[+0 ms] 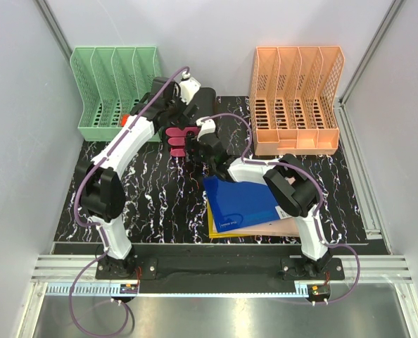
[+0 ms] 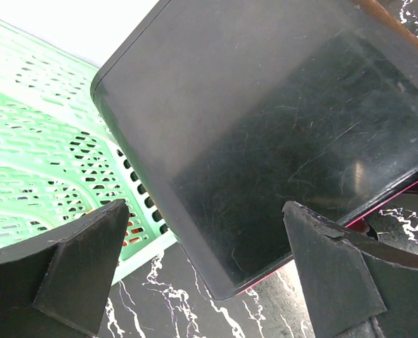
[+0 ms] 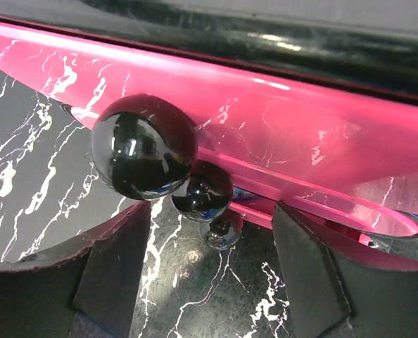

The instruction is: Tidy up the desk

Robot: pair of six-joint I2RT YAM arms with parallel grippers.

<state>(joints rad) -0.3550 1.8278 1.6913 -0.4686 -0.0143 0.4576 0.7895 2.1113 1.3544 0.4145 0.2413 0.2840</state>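
1. The surface [image 1: 160, 204] is a black top with white veining. It fills the middle of the top view, with a black rail along its 6 o'clock edge, and it carries every item listed below.
2. An orange file rack [image 1: 297, 98] with four slots stands upright at 1 o'clock, against the far edge.
3. A green file rack [image 1: 114, 91] of the same pattern stands upright at 11 o'clock.
4. A black case [image 2: 265, 127] with rounded corners and a scuffed face sits at 12 o'clock, between the two racks. In the left wrist view its corner is just beside the green rack.
5. A blue folder [image 1: 241, 201] lies flat at 5 o'clock, tilted, on top of a yellow folder [image 1: 226, 234] and a pale sheet [image 1: 283, 227].
6. A pink plastic tray [image 1: 177, 137] sits near the centre, at the 6 o'clock side of the black case. In the right wrist view its translucent edge runs directly under a black edge.
7. The left hand [image 2: 205, 211] hangs over the near corner of the black case. Its fingers are spread fully apart and hold nothing.
8. The right hand [image 3: 210, 211] is low over the surface, facing the pink tray. Its fingers are apart and clamp nothing.
9. Three glossy black balls [image 3: 142, 144] sit in a row in front of the right hand, beside the pink tray.
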